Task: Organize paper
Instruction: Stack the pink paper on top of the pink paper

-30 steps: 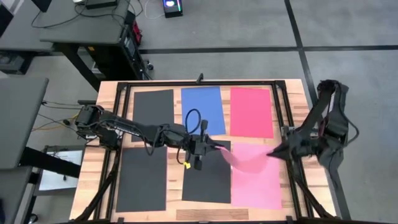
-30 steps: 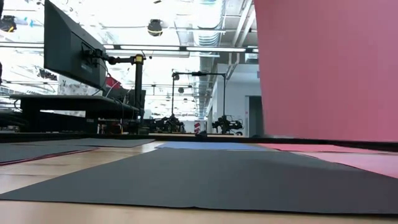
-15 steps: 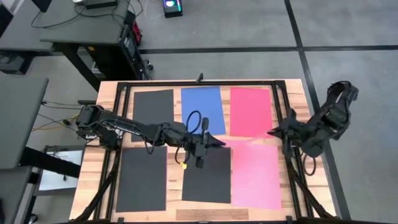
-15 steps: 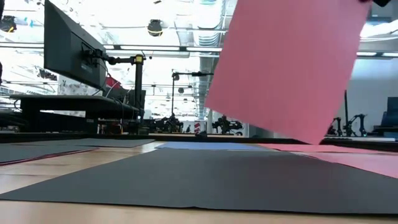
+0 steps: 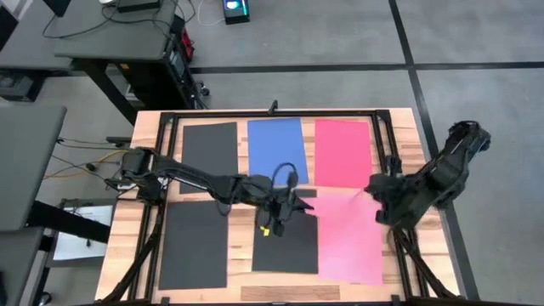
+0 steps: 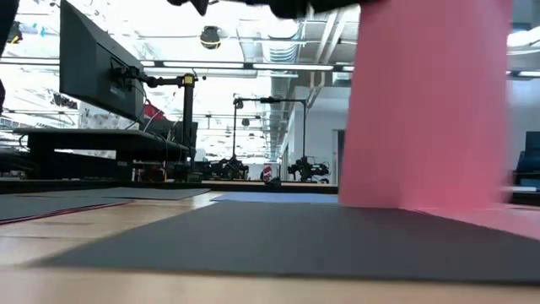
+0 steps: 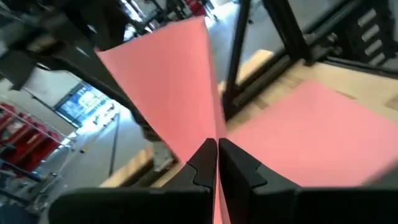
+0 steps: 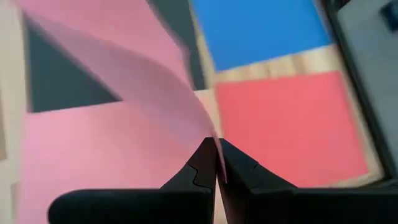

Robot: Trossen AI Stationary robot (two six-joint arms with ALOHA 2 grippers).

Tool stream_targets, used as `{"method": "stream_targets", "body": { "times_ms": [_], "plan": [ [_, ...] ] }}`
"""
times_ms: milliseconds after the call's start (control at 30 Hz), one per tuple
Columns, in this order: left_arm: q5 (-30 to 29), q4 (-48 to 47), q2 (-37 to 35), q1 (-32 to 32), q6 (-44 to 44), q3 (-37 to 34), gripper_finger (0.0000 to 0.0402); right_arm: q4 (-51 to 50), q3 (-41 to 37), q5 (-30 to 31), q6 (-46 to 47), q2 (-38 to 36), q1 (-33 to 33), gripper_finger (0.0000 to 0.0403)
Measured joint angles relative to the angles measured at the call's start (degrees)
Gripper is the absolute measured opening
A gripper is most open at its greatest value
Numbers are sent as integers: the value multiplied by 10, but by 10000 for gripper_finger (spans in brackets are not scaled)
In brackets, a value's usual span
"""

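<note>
Since the earlier frame, both claws have shifted nearer. I am seeing the left claw (image 5: 296,202) and right claw (image 5: 371,188) each clamping the far edge of a pink sheet (image 5: 348,238), lifting it over the counter (image 5: 119,246), right of the black sheet (image 5: 285,242).

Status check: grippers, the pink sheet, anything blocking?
Left gripper and right gripper both shut on the pink sheet, one per end. Sheet lifted above another pink sheet. Nothing seen in the way.
</note>
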Motion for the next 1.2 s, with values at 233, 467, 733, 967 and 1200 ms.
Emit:
{"method": "stream_targets", "body": {
  "times_ms": [233, 467, 733, 967, 1200],
  "plan": [
    [0, -33, 43, -10, 7, 61, 0, -2, -1, -63, 47, 55, 30, 0],
    [10, -59, 39, -27, 6, 82, 0, -5, 11, -85, 126, 64, 81, 0],
    [24, -92, 39, -44, -24, 82, 0, -5, 12, -146, 217, 74, 127, 0],
    [24, -167, 39, -33, -97, 82, 14, -1, 11, -219, 262, 123, 144, 0],
    [20, -245, 39, -33, -142, 82, 76, 35, 11, -262, 283, 165, 155, 0]
  ]
}}
